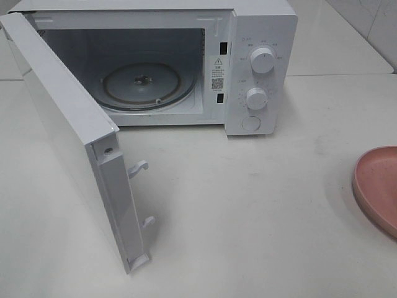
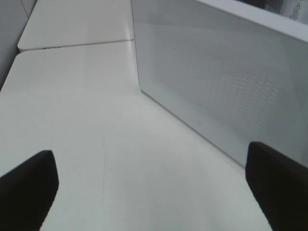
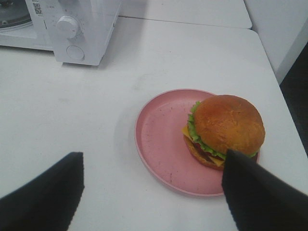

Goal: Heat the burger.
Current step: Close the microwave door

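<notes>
The burger (image 3: 226, 129) sits at the pink plate's (image 3: 161, 139) far rim, right of the open-doored microwave (image 1: 260, 68); bare surface (image 1: 248, 217) lies between. Both end effectors, left (image 2: 151, 185) and right (image 3: 154, 192), gape wide, empty.

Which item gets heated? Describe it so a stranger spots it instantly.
Start at the white microwave, door open, then look across the white table to the round pink plate. On the plate's far side from the microwave sits the burger. Its glossy brown bun, green lettuce and yellow cheese make it the only food there.
</notes>
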